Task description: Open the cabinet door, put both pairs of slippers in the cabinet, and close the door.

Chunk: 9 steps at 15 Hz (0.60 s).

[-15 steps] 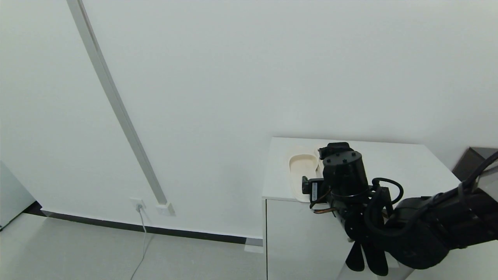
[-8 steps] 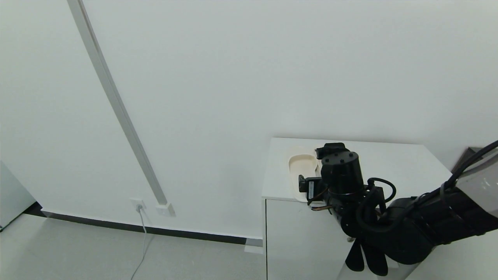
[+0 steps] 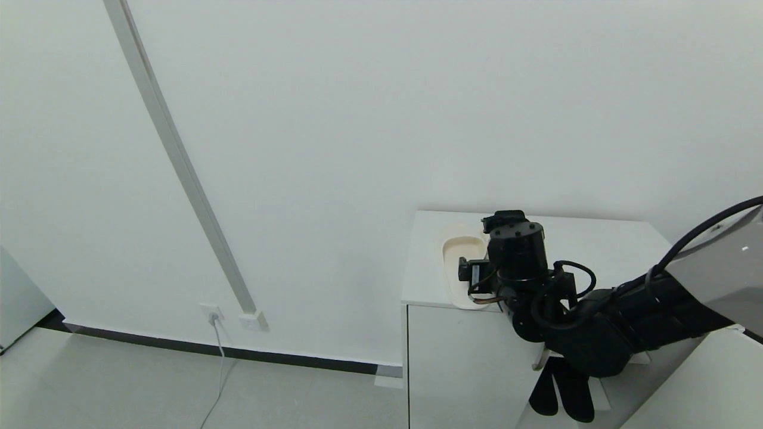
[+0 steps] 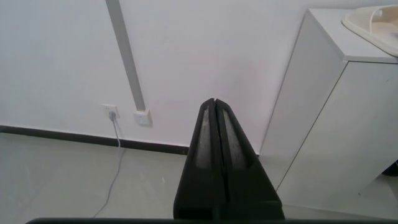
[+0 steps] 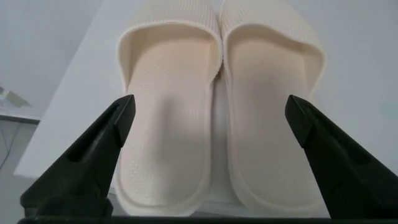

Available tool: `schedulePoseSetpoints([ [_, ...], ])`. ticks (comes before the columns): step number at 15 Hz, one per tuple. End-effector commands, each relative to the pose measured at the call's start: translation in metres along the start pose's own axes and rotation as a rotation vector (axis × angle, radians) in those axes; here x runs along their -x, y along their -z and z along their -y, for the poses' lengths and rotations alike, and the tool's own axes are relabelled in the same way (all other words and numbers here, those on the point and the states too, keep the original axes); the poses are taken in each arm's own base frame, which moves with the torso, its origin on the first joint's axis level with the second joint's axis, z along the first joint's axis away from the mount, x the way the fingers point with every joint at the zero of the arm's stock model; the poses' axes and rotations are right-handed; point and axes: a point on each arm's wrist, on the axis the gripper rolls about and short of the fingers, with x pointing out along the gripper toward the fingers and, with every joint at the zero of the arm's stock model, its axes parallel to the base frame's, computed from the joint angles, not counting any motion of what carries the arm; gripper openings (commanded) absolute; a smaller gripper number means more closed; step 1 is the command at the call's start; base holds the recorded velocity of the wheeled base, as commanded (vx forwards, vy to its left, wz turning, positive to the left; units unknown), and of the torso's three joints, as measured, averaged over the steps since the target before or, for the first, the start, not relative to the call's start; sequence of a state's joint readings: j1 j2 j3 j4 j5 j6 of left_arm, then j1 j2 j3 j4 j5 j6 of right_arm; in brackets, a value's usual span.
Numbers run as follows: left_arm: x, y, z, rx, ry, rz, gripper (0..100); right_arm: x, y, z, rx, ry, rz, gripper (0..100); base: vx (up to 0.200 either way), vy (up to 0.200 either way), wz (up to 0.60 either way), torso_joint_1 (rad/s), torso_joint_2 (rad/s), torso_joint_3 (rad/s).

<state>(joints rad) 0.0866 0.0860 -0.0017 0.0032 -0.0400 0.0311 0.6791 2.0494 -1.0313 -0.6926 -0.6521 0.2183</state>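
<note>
A pair of cream slippers (image 3: 461, 260) lies side by side on the white cabinet's top (image 3: 602, 250), near its left front corner. My right gripper (image 5: 210, 106) hovers open just above them, one finger on each outer side of the pair (image 5: 217, 112), touching nothing. A pair of black slippers (image 3: 563, 394) shows lower down, under my right arm, on a shelf inside the open cabinet. My left gripper (image 4: 214, 107) is shut and empty, held low to the left of the cabinet (image 4: 311, 106), whose top carries a cream slipper (image 4: 373, 25).
A white panel (image 3: 703, 387) stands at the lower right. The cabinet backs onto a white wall. On the wall to its left are a slanting grey conduit (image 3: 179, 161) and a socket with a cable (image 3: 211, 316) running down to the grey floor.
My right arm has moved farther out over the cabinet top, bringing the gripper over the cream slippers. The slippers have not moved.
</note>
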Motion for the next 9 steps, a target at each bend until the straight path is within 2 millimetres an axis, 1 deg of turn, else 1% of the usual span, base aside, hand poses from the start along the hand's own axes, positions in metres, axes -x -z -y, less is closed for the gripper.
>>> schedulePoseSetpoints([
  [1, 0.000, 0.000, 0.000, -0.001, 0.001, -0.002, 0, -0.011, 0.009, -0.001, 0.007, 0.013, -0.014, 100, 0.000, 0.000, 0.00, 0.000, 0.00, 0.000],
  [5, 0.000, 0.000, 0.000, -0.001, 0.001, -0.002, 0, -0.039, 0.014, -0.004, -0.014, 0.038, 0.005, 100, 0.000, 0.000, 0.00, 0.000, 0.00, 0.000],
  [6, 0.000, 0.000, 0.000, -0.001, 0.001, -0.002, 0, -0.039, 0.014, -0.004, -0.014, 0.038, 0.005, 100, 0.000, 0.000, 0.00, 0.000, 0.00, 0.000],
  [7, 0.000, 0.000, 0.000, 0.000, 0.001, -0.002, 0, -0.048, 0.013, -0.004, -0.018, 0.050, 0.013, 100, 0.000, 0.000, 0.00, 0.000, 0.00, 0.000],
  [9, 0.000, 0.000, 0.000, -0.001, -0.001, -0.002, 0, -0.057, 0.015, -0.004, -0.016, 0.033, 0.012, 100, 0.000, 0.000, 0.00, 0.000, 0.00, 0.000],
])
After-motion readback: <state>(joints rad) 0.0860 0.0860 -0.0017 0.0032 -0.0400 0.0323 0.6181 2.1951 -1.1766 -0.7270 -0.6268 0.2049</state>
